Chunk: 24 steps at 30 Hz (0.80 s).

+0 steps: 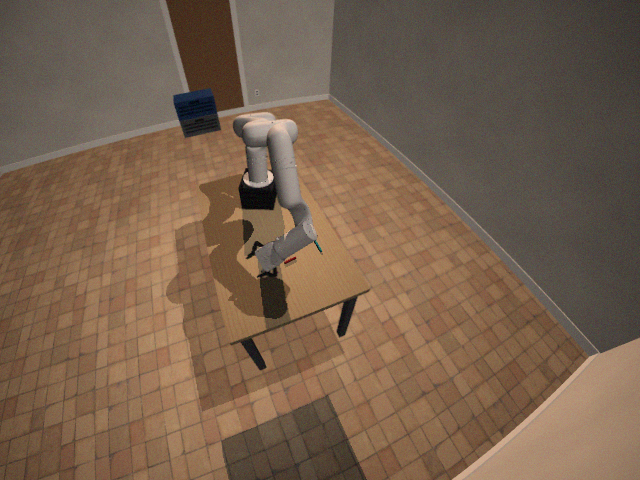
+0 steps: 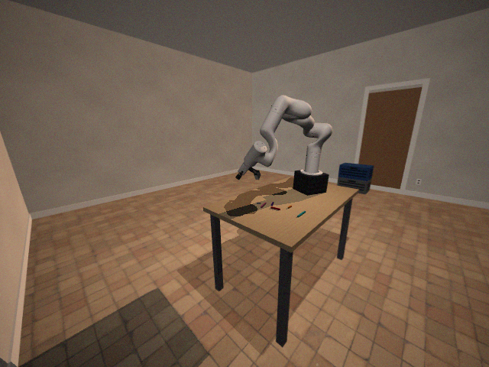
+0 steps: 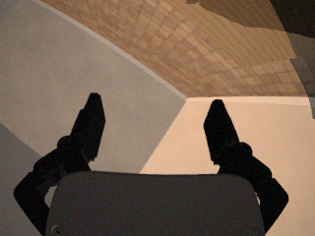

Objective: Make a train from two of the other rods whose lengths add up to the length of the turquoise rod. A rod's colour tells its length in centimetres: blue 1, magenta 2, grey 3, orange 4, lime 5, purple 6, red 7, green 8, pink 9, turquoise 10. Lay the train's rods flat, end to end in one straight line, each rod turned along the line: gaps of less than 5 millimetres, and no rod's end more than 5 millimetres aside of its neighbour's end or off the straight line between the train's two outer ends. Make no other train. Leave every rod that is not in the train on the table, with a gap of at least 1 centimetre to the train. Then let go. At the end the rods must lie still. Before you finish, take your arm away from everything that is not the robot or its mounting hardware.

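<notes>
Black two-fingered gripper [image 1: 262, 262] [image 2: 247, 174] [image 3: 156, 108], fingers wide and empty, tilts above the wooden table [image 1: 330, 289] [image 2: 257, 225]. On the table lies the slim turquoise rod [image 1: 318, 246] [image 2: 301, 214]; best to point the fingers straight down before descending.

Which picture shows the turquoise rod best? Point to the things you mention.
The exterior view does: the turquoise rod [image 1: 318, 246] [image 2: 301, 214] lies there in full on the table [image 1: 330, 289] [image 2: 252, 225], with nothing in front of it. The top view shows it as a thin strip beside the arm, which may cover one end. The wrist view doesn't show it.
</notes>
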Motion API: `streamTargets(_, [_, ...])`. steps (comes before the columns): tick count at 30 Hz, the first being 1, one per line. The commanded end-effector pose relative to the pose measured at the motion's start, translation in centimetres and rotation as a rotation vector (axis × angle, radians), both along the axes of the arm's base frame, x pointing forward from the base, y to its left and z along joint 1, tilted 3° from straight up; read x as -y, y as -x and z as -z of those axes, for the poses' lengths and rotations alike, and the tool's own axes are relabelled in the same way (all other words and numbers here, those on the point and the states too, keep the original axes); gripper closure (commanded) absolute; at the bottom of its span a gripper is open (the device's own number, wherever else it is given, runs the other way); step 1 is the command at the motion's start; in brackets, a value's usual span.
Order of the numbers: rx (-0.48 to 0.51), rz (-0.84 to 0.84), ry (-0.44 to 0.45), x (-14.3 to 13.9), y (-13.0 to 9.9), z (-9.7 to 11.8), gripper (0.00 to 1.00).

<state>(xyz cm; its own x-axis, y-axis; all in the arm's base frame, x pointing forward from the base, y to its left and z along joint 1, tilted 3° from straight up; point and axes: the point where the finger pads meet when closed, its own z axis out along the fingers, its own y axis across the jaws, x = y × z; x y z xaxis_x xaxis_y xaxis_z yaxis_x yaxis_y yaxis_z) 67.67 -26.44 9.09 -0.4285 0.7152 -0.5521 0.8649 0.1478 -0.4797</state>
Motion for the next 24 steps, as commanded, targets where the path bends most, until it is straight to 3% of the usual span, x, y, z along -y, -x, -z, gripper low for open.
streamTargets(1, [0.127, 0.108, -0.028, -2.1, 0.5, -1.3, 0.00])
streamTargets(3, [0.127, 0.108, -0.028, -2.1, 0.5, -1.3, 0.00])
streamTargets(4, [0.180, 0.169, -0.042, -3.1, 0.7, -1.8, 0.00])
streamTargets(24, [0.491, 0.596, -0.129, -10.3, 2.5, -5.7, 0.00])
